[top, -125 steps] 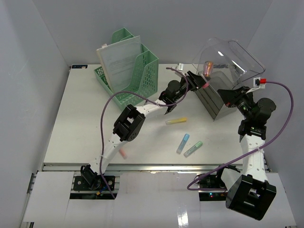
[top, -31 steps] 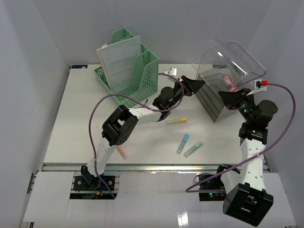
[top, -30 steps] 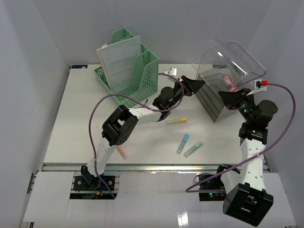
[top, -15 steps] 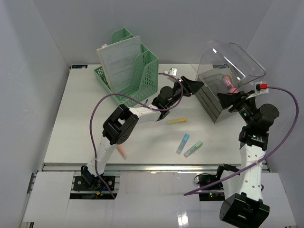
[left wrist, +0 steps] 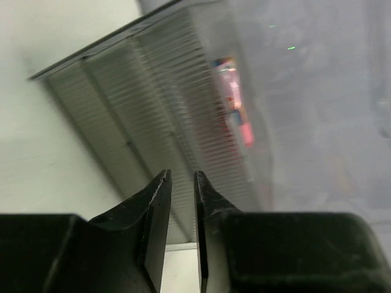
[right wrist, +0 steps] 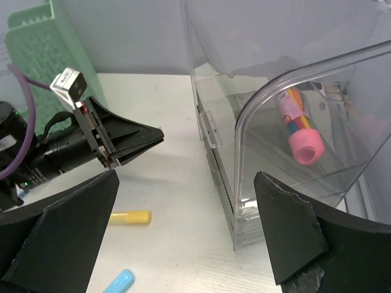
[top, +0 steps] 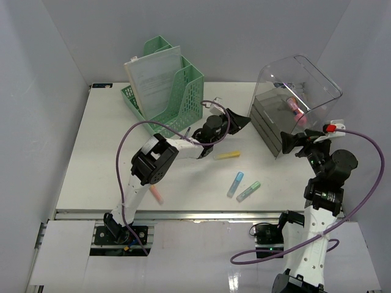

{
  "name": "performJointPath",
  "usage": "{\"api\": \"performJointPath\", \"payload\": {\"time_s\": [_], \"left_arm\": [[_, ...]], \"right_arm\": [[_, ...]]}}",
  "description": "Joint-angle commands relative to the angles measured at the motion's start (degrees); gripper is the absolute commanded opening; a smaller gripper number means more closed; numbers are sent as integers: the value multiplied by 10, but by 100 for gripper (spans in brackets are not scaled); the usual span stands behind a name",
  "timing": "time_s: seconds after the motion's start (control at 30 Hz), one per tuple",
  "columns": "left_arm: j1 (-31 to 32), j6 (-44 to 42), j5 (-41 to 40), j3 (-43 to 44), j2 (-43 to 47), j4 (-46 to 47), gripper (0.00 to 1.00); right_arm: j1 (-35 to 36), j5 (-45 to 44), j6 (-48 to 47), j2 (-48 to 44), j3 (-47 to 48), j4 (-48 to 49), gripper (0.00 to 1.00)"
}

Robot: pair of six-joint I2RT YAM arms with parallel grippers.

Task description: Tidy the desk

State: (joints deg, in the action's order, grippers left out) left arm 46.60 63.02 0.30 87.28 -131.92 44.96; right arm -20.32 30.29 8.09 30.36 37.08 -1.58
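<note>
Under both your arms lies the desk [top: 91,165], with its metal rail at the near edge. Behind your left gripper [top: 244,120] and to its left stands a green file rack [top: 183,101] with papers in it; the top view shows this best. The left gripper's fingers [left wrist: 153,213] are almost together, with a thin slit and nothing between them. You see this best in its own wrist view, where the ribbed wall of a clear box [top: 305,79] stands ahead of the tips. Nearer to the arm bases than this gripper lie a yellow marker [top: 226,155], then a blue marker [top: 236,183] and a green marker [top: 248,191] just beside each other. Your right gripper [right wrist: 186,177] is spread wide and holds nothing. Its wrist view shows a pink marker [right wrist: 299,137] inside the box, ahead and to the right, clearer than the top view does.
</note>
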Motion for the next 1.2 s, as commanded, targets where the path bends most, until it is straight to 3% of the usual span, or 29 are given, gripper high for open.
{"api": "performJointPath", "payload": {"time_s": [0.0,0.2,0.43,0.73,1.17], "left_arm": [[-9,28,-29,12,21,-114,31],[-24,28,53,113,-43,-126,37],[-39,43,156,243,-138,-117,41],[-38,58,186,361,-211,-137,49],[-25,103,203,389,-241,-124,46]], "right_arm": [[-6,44,-60,-8,-14,-15,98],[-9,196,-140,-14,-28,-9,93],[-16,260,-164,-4,-38,3,82],[-23,271,-150,-11,-55,33,83],[-29,270,-139,-13,-61,45,83]]}}
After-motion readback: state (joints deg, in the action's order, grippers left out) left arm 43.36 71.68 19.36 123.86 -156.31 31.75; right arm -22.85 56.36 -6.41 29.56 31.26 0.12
